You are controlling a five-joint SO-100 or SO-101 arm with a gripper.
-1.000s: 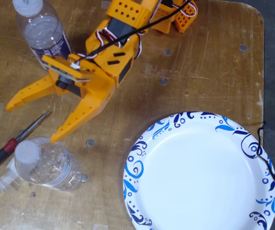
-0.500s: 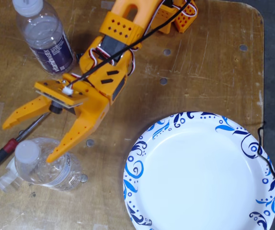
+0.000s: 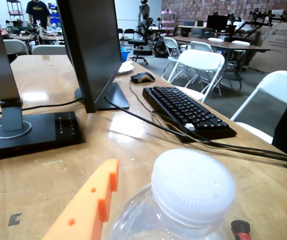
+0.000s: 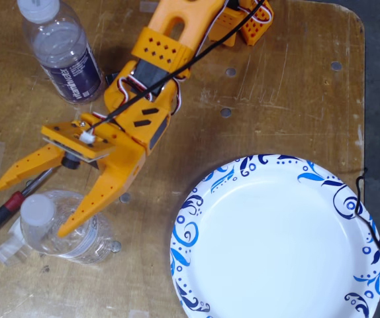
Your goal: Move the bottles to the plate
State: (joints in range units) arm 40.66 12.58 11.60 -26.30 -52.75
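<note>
Hand: I have the hand (image 4: 31, 202) spread wide and holding nothing; one finger points to the left edge of the fixed view, the other lies over the body of the squat bottle (image 4: 64, 228).
Reason for spread: I judge the gap is kept wide so both fingers can pass either side of the bottle before closing.
Squat bottle: stands at lower left of the fixed view, cap (image 4: 36, 210) toward the left; in the wrist view its cap (image 3: 193, 187) fills the lower centre, with an orange finger (image 3: 91, 207) at lower left, so the bottle sits between the fingers.
Labelled bottle: the second bottle (image 4: 61, 50) stands at upper left of the fixed view, close behind the hand and untouched.
Plate: the plate (image 4: 196, 205) lies empty at lower right on the bench (image 4: 276, 86); neither bottle is on it.
Obstacle: a screwdriver (image 4: 4, 209) lies just beside the squat bottle, under the finger that points to the left edge of the fixed view; I judge it could snag a closing finger.
Step in hand: approach to grasp, not yet closed.
</note>
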